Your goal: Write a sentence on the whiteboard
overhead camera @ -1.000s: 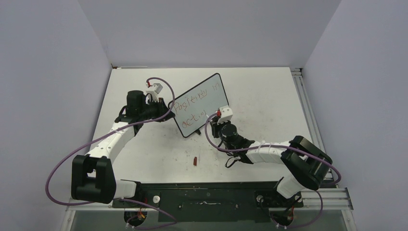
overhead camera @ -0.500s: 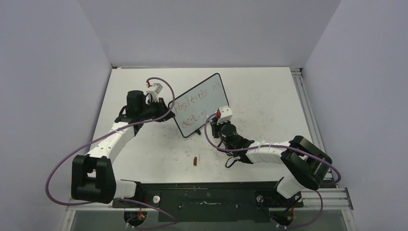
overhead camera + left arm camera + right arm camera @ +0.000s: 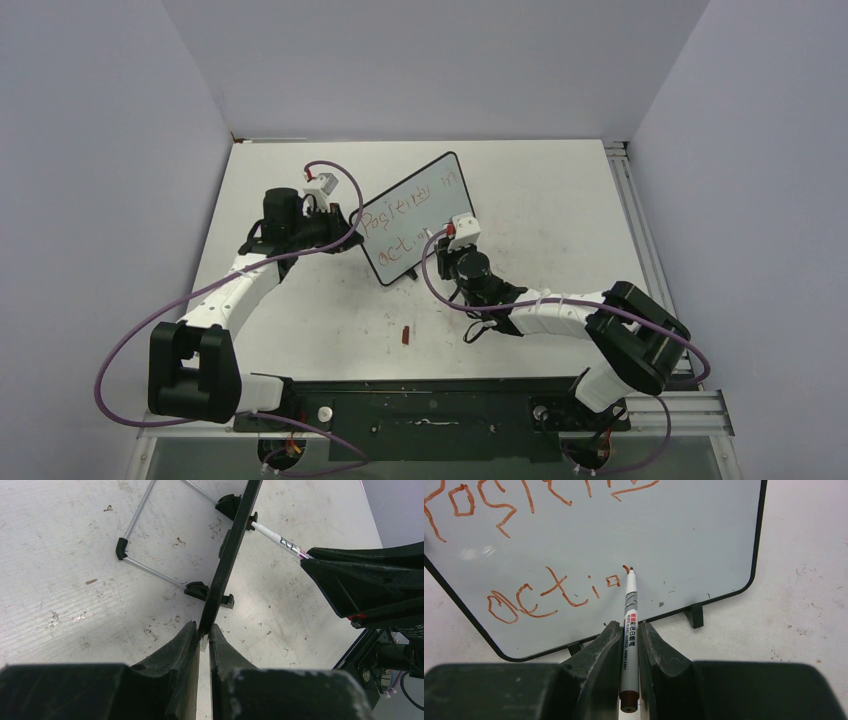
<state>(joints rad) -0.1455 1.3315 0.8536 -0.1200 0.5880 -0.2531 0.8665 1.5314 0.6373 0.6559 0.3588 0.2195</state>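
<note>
The whiteboard [image 3: 415, 228] stands leaning back on the table [image 3: 560, 190], between the two grippers. The left gripper [image 3: 204, 629] is pinched shut on the whiteboard's left edge, steadying it. The right gripper [image 3: 626, 627] is closed around a marker [image 3: 630, 605]. The marker's long axis points straight at the whiteboard's face, and its tip touches just right of the "o" in the second line of the sentence [image 3: 549, 597]. Bare face lies right of the tip, so the closing letter probably calls for short strokes that way.
</note>
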